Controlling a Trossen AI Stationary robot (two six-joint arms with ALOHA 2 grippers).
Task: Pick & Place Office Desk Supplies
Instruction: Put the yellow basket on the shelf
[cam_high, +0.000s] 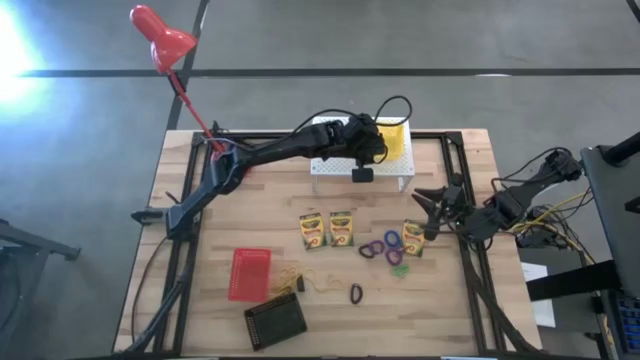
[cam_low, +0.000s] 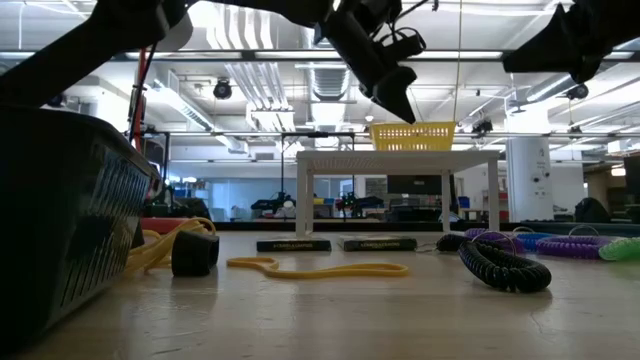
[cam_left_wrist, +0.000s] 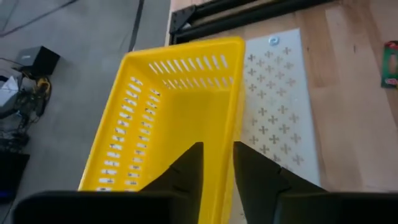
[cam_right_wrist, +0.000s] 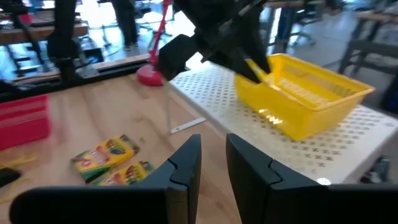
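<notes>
A yellow slotted basket (cam_left_wrist: 174, 112) stands on the white perforated stand (cam_high: 335, 167) at the table's far side. My left gripper (cam_left_wrist: 217, 155) is open over the basket's near end, one finger on each side of a long wall. Three crayon boxes (cam_high: 313, 230) (cam_high: 342, 228) (cam_high: 413, 238) lie flat mid-table. Next to them lie purple rings (cam_high: 372, 248), a green ring (cam_high: 398, 268) and a black ring (cam_high: 356, 293). A yellowish rubber-band tangle (cam_high: 300, 280) lies nearer the front. My right gripper (cam_right_wrist: 213, 149) hovers open at the table's right, above the rightmost box, with nothing between its fingers. My left gripper comes at the basket slanting down from the table's left. Its fingers (cam_left_wrist: 189, 171) stand inside and outside the long wall's rim (cam_left_wrist: 231, 134). Whether they touch the rim I cannot tell. The basket rests level on the stand.
A red desk lamp (cam_high: 160, 40) rises from the far left corner. A red basket (cam_high: 249, 273) and a black basket (cam_high: 275, 320) sit near the front left. Black rails (cam_high: 465, 250) run along the table's sides. Bare wood lies at the front right.
</notes>
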